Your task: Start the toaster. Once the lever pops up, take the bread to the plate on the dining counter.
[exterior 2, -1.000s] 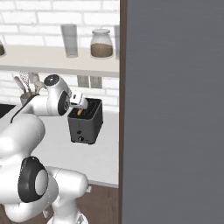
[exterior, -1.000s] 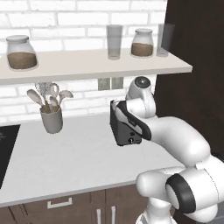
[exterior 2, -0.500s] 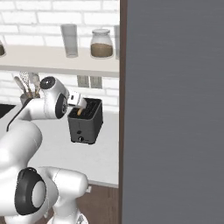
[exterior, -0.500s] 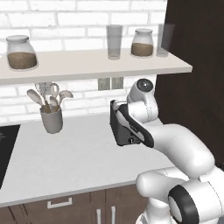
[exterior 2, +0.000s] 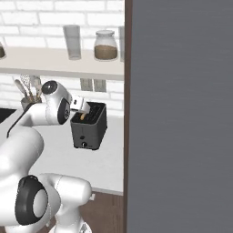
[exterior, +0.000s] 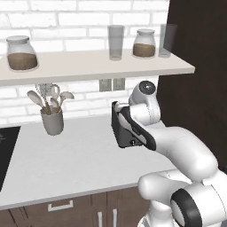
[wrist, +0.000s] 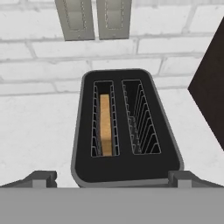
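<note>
Fingers (wrist: 112, 178) spread wide above the toaster (wrist: 127, 127), bread (wrist: 105, 124) in its left slot: find the lever first, then press straight down.

grey-white worktop (exterior: 66, 168), toaster (exterior 2: 89, 125), utensil crock (exterior: 52, 122)

Left base view: set behind the arm, left side, facing forward and down over the worktop (exterior: 66, 159) toward the brick wall (exterior: 80, 17). Right base view: same scene from the right, half blocked by a near grey panel (exterior 2: 182, 113). Hand view: close above the toaster (wrist: 127, 131), looking down into its 2 slots. Toaster (exterior: 125, 131) (exterior 2: 89, 126) shared by all 3 views.
</note>
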Available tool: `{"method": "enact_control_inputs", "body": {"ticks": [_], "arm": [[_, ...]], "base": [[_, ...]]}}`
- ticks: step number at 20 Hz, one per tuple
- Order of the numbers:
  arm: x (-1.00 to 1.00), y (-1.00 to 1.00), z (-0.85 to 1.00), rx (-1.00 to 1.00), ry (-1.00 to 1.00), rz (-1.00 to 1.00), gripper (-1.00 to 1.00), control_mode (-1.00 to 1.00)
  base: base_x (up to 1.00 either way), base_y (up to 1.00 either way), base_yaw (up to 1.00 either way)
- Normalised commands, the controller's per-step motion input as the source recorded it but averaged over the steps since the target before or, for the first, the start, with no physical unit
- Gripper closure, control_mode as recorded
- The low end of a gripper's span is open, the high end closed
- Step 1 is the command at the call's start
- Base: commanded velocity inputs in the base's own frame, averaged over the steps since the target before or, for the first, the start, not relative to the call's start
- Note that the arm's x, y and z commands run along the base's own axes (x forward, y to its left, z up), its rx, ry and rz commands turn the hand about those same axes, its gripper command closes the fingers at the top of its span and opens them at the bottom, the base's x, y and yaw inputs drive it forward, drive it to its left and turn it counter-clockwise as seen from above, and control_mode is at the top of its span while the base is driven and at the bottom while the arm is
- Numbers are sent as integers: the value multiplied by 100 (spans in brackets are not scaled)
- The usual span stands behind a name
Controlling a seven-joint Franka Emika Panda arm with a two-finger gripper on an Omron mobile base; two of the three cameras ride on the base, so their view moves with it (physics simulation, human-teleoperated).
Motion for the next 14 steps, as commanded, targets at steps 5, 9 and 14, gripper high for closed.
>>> {"method": "enact_control_inputs", "body": {"ticks": [5,9,14], "arm": [[1,0,6,0,0,0,-100,-100],[3,0,2,0,0,0,-100,-100],[14,0,0,0,0,0,-100,-100]], "base": [[0,0,0],[0,0,0],[0,0,0]]}}
